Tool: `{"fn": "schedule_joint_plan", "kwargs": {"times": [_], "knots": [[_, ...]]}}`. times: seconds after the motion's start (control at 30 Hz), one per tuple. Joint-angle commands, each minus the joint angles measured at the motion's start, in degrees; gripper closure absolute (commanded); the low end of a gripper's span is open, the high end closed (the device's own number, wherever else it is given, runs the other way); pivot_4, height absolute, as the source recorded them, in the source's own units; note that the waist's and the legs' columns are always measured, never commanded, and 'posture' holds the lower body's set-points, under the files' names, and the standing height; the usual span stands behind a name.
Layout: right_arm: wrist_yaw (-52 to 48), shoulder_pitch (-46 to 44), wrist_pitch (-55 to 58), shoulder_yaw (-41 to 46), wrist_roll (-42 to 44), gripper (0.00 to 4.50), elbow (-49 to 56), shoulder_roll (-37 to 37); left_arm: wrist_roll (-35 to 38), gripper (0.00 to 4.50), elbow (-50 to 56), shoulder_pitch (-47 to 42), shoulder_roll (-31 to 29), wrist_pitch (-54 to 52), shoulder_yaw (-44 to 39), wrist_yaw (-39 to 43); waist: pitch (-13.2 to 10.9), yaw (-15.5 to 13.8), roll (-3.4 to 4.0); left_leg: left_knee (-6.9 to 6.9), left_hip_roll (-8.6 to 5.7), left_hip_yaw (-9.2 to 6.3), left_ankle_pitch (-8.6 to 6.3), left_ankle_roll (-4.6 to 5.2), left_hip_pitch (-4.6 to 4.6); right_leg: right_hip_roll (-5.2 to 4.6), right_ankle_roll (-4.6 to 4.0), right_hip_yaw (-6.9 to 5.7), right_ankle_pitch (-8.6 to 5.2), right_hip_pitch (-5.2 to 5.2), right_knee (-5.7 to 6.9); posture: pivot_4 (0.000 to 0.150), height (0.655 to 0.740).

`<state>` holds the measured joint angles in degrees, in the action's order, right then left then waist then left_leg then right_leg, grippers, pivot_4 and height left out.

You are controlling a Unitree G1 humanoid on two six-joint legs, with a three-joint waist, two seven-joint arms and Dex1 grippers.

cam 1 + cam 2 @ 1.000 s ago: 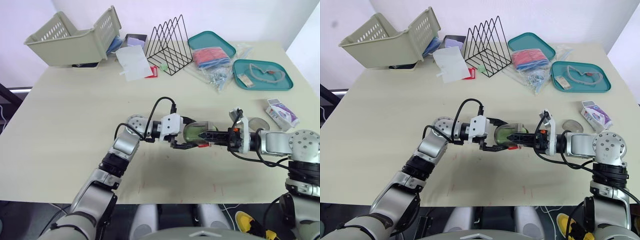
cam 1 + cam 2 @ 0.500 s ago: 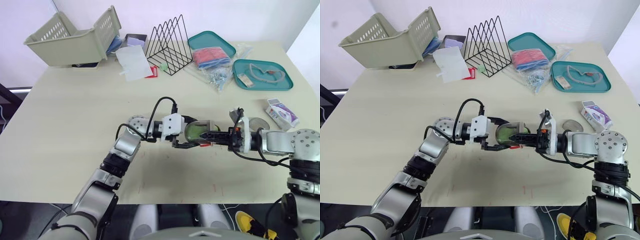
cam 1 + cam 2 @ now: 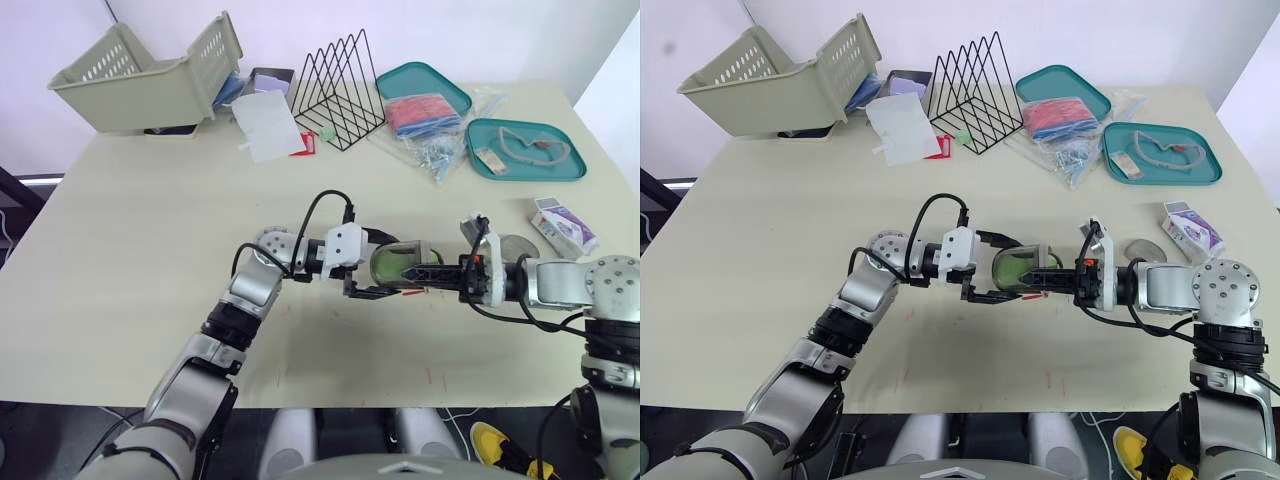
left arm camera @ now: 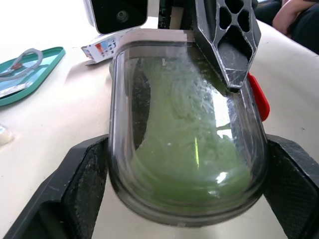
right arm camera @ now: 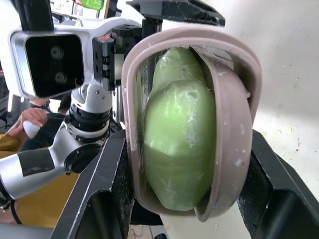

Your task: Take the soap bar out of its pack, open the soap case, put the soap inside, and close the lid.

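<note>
Soap case gripped from one end at the front middle of the surface.

The soap case, with the green soap seen inside through its clear shell, is between the open jaws of the left end effector at one end and grasped by the right end effector at the other. It is turned on its side, low over the surface; whether it touches cannot be told.

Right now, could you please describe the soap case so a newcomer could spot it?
On the beige table, look near the middle, where the left gripper and right gripper meet. The right one clamps the soap case: a rounded clear shell with green soap inside, unlike the white and purple box to its right.
</note>
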<state>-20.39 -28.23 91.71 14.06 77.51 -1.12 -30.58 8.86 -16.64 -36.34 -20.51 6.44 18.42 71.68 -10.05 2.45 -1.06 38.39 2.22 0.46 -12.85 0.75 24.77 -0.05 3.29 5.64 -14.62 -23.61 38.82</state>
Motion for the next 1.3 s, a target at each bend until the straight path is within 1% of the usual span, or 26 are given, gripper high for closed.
{"fn": "schedule_joint_plan", "kwargs": {"times": [0.03,0.2,0.27,0.4,0.5,0.53,0.6,0.7,0.83,0.93,1.1,1.3], "knots": [[-3.1,0.1,-0.1,-1.2,-1.7,2.44,2.8,-2.9,3.2,0.00,-0.1,-2.5,-2.5,-2.7,-3.5,2.5,0.0,0.0,0.00,0.00,0.00,0.00,0.00,0.00,0.00,0.00,0.00,0.00,0.00,0.00,0.00,0.150,0.7400],[-9.3,-1.3,-3.1,-4.6,-7.0,2.44,3.8,-8.4,5.1,0.00,-1.9,-4.7,-5.4,-8.5,-4.3,6.2,0.0,0.1,0.00,-0.02,0.01,0.00,0.00,0.00,0.00,0.01,0.00,0.00,-0.01,-0.03,-0.01,0.150,0.7400],[-13.9,-3.1,-5.2,-7.9,-10.3,2.44,5.6,-12.6,5.3,0.00,-2.3,-5.7,-5.3,-10.1,-4.7,6.2,0.0,0.0,0.02,-0.02,0.00,0.01,0.00,0.00,0.01,0.00,0.05,0.00,-0.04,-0.03,-0.03,0.150,0.7400],[-27.4,-9.2,-13.8,-18.7,-20.7,2.44,10.1,-24.9,5.9,0.00,-0.9,-5.9,-3.6,-12.1,-5.0,5.5,-0.1,-0.1,0.08,-0.03,0.00,0.06,-0.01,0.00,0.06,-0.05,0.11,0.00,-0.07,-0.05,-0.13,0.150,0.7400],[-37.0,-16.0,-22.6,-30.8,-33.8,2.44,14.9,-35.1,5.6,0.00,0.9,-5.0,-2.1,-12.8,-4.0,5.1,-0.1,-0.1,0.09,-0.12,0.02,0.03,-0.01,0.00,0.05,-0.03,0.10,-0.03,-0.08,-0.08,-0.22,0.150,0.7400],[-39.6,-18.4,-24.6,-34.4,-37.5,2.44,17.0,-37.4,5.7,0.00,1.6,-4.7,-1.3,-13.5,-3.7,4.7,-0.1,-0.1,0.14,-0.15,0.04,0.03,-0.01,0.00,0.07,-0.02,0.08,-0.05,-0.08,-0.09,-0.25,0.150,0.7400],[-43.1,-21.9,-27.0,-39.8,-43.2,2.44,19.9,-39.8,5.8,0.00,2.4,-4.3,-0.1,-14.7,-3.5,3.8,-0.1,-0.1,0.17,-0.21,0.04,0.06,-0.01,-0.01,0.08,-0.03,0.03,-0.04,-0.09,-0.16,-0.27,0.150,0.7400],[-46.4,-26.0,-29.0,-46.1,-50.6,2.44,22.2,-40.2,5.6,0.00,3.2,-4.1,1.7,-16.4,-3.4,2.2,-0.1,0.0,0.16,-0.25,0.05,0.10,-0.02,-0.02,0.12,-0.04,0.00,-0.02,-0.08,-0.23,-0.30,0.150,0.7400],[-47.5,-32.1,-27.6,-54.3,-58.8,2.44,24.5,-35.7,4.4,0.00,4.5,-4.1,4.5,-17.4,-1.7,-0.8,-0.1,-0.1,0.17,-0.21,0.04,0.19,-0.01,-0.02,0.18,-0.06,-0.05,0.06,-0.05,-0.35,-0.24,0.150,0.7400],[-47.8,-33.7,-27.6,-58.9,-63.5,2.44,24.2,-32.6,4.7,0.00,6.4,-3.8,6.7,-19.8,-0.9,-3.1,-0.1,-0.1,0.17,-0.15,0.04,0.18,-0.02,-0.02,0.21,-0.06,-0.06,0.06,-0.04,-0.38,-0.18,0.150,0.7400],[-49.3,-33.5,-29.1,-62.0,-68.3,2.44,23.4,-30.4,3.8,0.00,7.9,-3.2,7.8,-22.1,1.8,-3.9,-0.1,-0.4,0.16,-0.08,0.01,0.15,-0.01,-0.02,0.29,-0.08,-0.06,0.03,-0.04,-0.42,-0.13,0.150,0.7400],[-52.0,-32.7,-32.1,-61.7,-71.9,2.44,22.1,-29.1,3.6,0.00,5.7,-4.8,8.5,-22.0,2.2,-4.4,-0.1,-0.3,0.16,-0.02,0.01,0.15,0.00,-0.02,0.20,-0.06,-0.06,0.04,-0.04,-0.40,0.03,0.150,0.7400]]}}
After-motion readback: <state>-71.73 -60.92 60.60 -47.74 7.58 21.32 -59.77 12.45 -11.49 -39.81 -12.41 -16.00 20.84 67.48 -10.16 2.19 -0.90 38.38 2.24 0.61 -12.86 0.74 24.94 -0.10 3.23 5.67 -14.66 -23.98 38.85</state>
